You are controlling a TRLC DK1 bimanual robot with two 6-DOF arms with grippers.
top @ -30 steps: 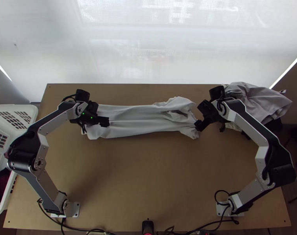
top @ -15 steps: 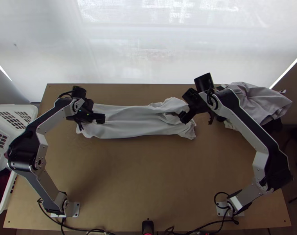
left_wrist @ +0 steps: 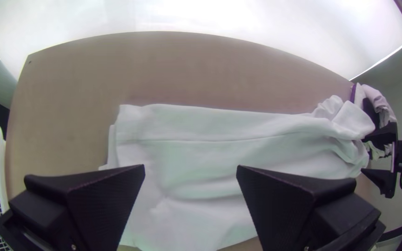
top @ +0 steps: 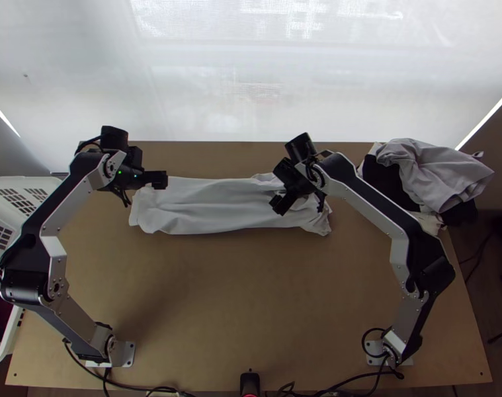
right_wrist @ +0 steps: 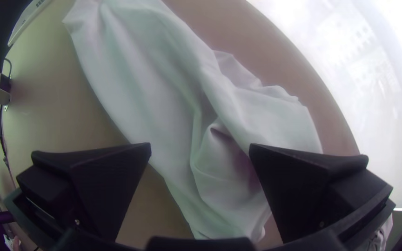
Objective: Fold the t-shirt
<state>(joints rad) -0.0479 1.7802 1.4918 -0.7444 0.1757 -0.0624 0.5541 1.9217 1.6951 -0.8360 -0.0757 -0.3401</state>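
A white t-shirt (top: 217,208) lies as a long folded strip across the far half of the table, fairly smooth at its left part and rumpled at its right end. My left gripper (top: 157,180) is above the strip's left end. In the left wrist view this gripper (left_wrist: 190,169) stands open above the cloth (left_wrist: 201,153). Over the rumpled right part is my right gripper (top: 278,202). The right wrist view has this gripper (right_wrist: 200,148) open, with the creased cloth (right_wrist: 164,88) below and between its fingers.
A heap of grey, black and pale clothes (top: 436,175) lies at the table's far right corner. Beyond the left edge stands a white laundry basket (top: 26,185). Bare wood (top: 237,298) spreads between the arms, with cables along the near edge.
My right gripper has moved left, from beside the strip's right end to over the rumpled part. My left gripper has shifted slightly left and toward the far edge. The cloth's left end has shifted slightly left.
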